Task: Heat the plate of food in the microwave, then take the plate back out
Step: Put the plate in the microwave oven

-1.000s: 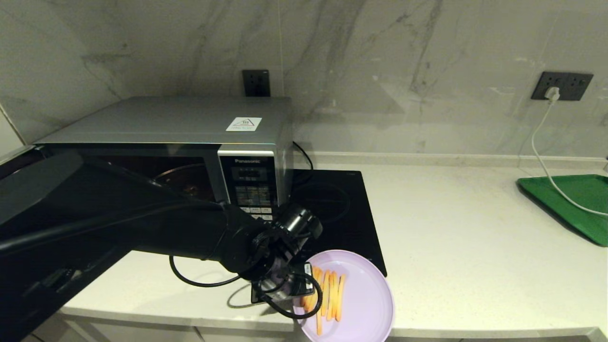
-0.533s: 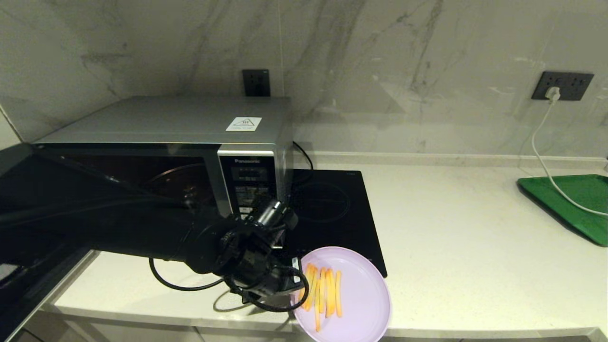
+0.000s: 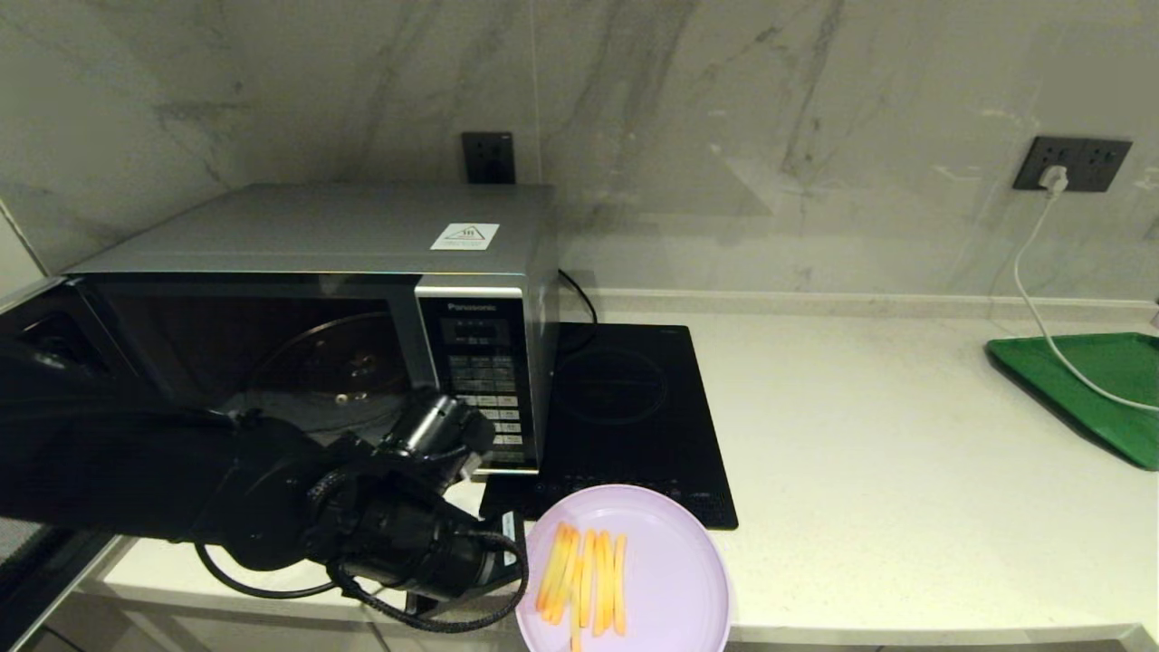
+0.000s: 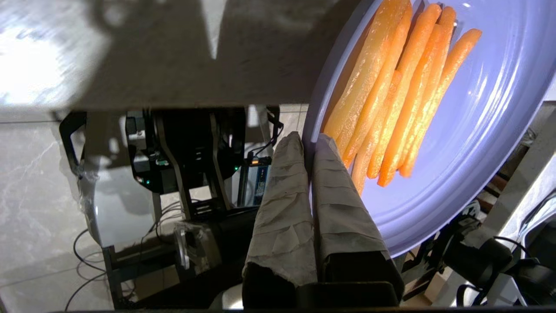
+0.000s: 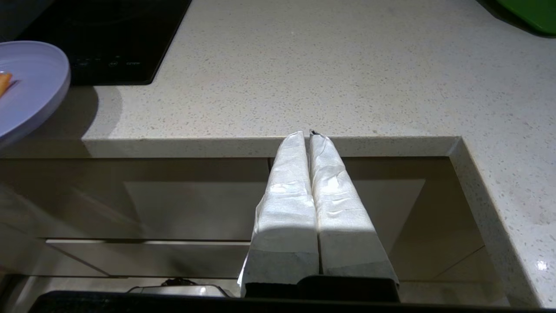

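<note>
left gripper (image 4: pixel 309 143) pinches plate (image 4: pixel 456 143) rim | head view: fingers hidden

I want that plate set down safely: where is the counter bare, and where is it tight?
Bare: the counter between the cooktop and the green tray. Tight: in front of the microwave, where the left gripper holds the plate out past the counter edge. The right gripper hangs below the edge.
</note>
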